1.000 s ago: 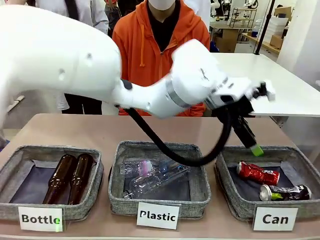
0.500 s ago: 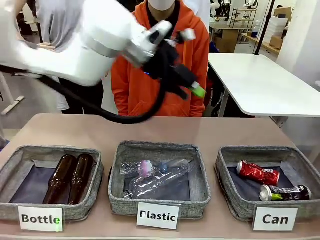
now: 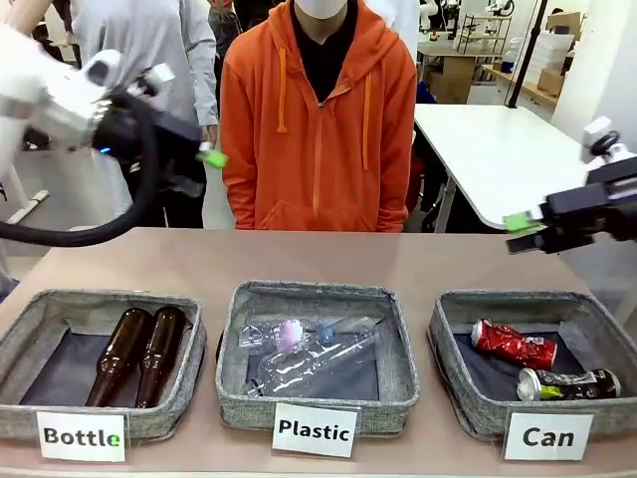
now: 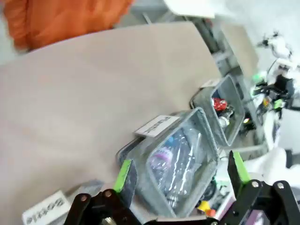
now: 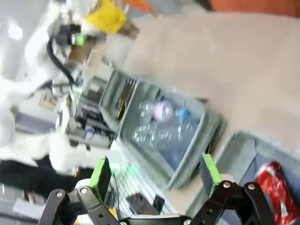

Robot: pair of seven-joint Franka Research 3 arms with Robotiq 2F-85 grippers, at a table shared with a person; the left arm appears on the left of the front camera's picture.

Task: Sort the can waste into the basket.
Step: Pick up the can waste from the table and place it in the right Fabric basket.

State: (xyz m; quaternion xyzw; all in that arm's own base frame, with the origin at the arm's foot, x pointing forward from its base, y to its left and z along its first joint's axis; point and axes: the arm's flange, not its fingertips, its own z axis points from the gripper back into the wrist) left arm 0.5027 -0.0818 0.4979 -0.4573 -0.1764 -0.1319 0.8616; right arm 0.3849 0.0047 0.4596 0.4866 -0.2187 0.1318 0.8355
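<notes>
Two crushed cans, the red can (image 3: 514,345) and the dark can (image 3: 567,382), are already lying in the basket (image 3: 453,344) labelled "Can", below your right gripper (image 3: 522,231). You are seeing light, dented metal with sharp folds; I judge the middle best for gripping. Both your grippers, also the left gripper (image 3: 207,167), are standing wide and empty.

A light brown table (image 3: 318,259) is seen with three grey fabric baskets set in a row along its near edge. The basket labelled "Bottle" (image 3: 30,329) is placed at the left, the one labelled "Plastic" (image 3: 403,368) in the middle, and the "Can" basket (image 3: 453,373) at the right. The far half of the tabletop is left bare.
</notes>
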